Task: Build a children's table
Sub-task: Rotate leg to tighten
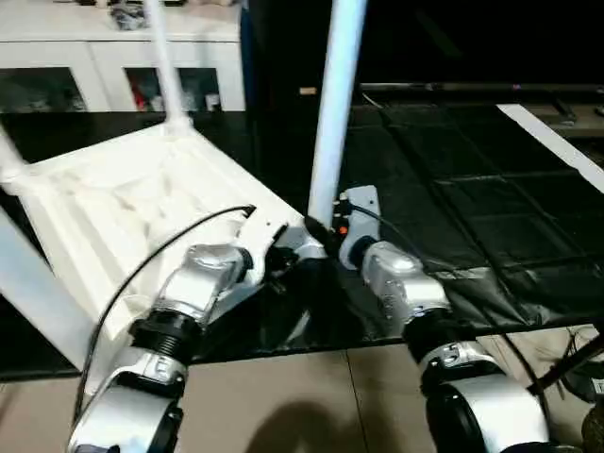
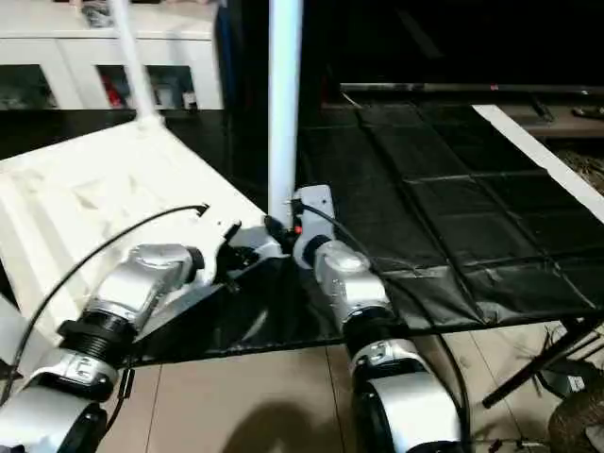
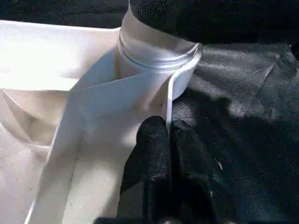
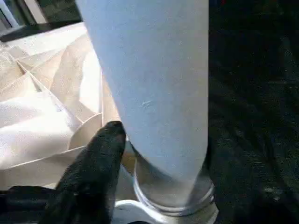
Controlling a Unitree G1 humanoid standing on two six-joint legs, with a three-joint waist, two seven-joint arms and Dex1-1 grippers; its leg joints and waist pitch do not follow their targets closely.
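table leg (image 4: pixel 154 93) between right fingers (image 4: pixel 93 172)

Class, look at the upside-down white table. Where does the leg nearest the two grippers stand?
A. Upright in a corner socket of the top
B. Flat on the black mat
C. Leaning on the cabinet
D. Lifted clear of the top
A: the leg rises upright from a round corner socket of the table top.

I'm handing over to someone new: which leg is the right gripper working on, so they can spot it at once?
Find the white tabletop lying upside down on the black mat. At its corner nearest both grippers stands one white leg, upright in its socket. Unlike the other legs, it has the right gripper at its base.
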